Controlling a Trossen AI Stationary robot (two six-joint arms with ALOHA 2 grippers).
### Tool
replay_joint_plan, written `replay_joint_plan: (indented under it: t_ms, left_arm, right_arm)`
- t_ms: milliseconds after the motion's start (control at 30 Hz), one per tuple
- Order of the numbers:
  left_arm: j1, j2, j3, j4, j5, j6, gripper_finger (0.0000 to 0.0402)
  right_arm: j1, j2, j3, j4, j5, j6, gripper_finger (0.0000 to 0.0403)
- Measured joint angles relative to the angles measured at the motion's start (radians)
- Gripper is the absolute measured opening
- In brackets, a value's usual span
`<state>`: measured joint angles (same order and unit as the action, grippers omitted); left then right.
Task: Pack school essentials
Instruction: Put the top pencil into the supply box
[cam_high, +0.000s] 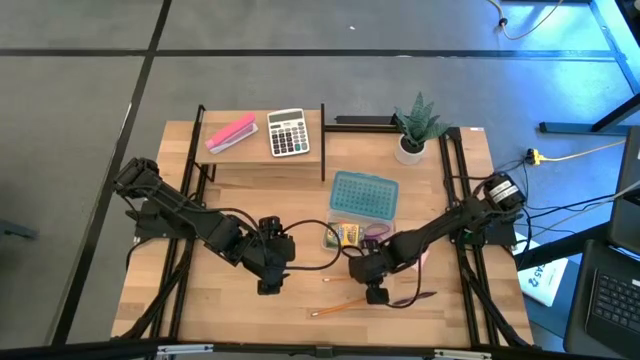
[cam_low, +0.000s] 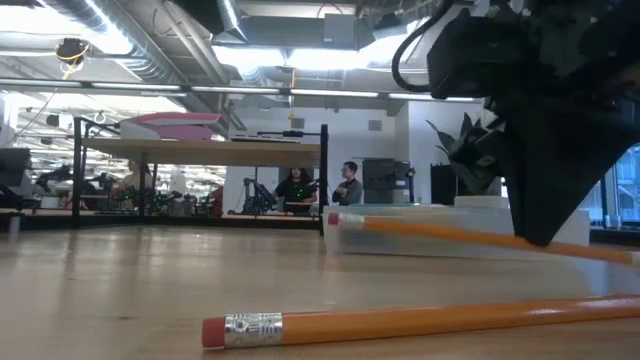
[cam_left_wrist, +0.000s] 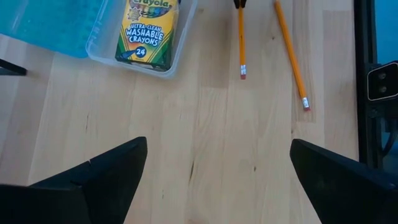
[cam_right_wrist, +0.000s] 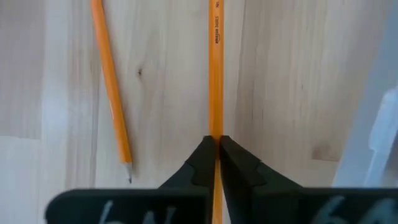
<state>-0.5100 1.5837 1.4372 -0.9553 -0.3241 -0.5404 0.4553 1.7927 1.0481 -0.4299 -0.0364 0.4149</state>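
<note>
Two orange pencils lie near the table's front. One pencil rests flat on the wood, and the other pencil is in my right gripper, which is shut on it. My left gripper hangs open over bare wood to the left of them. The yellow-green crayon box lies in a clear case with a blue lid. Purple-handled scissors lie beside the box, partly under my right arm. A purple pen lies on the table right of my right gripper. My right gripper pinches the pencil's shaft between its two fingertips, well away from the eraser end and toward the point. The fingers come steeply from above and close on its two sides. The pencil is lifted off the table and lies nearly level.
A raised shelf at the far left carries a pink block and a grey calculator. A potted plant stands at the far right. Black frame rails run along both table sides. People stand in the room beyond the table.
</note>
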Motion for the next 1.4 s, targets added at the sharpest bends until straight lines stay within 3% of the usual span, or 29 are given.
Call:
replay_joint_plan:
  t_ms: [533,900,1400]
  left_arm:
    - [0.000,0.000,0.000,0.003,0.000,-0.001,0.0390]
    - [0.000,0.000,0.000,0.007,0.000,0.000,0.0390]
    - [0.000,0.000,0.000,0.007,0.000,-0.001,0.0390]
  right_arm:
    - [-0.010,-0.136,0.002,-0.085,-0.009,0.053,0.0016]
    - [-0.118,-0.229,0.002,-0.231,0.027,0.001,0.0016]
    - [-0.203,-0.163,0.003,-0.235,0.044,-0.053,0.0016]
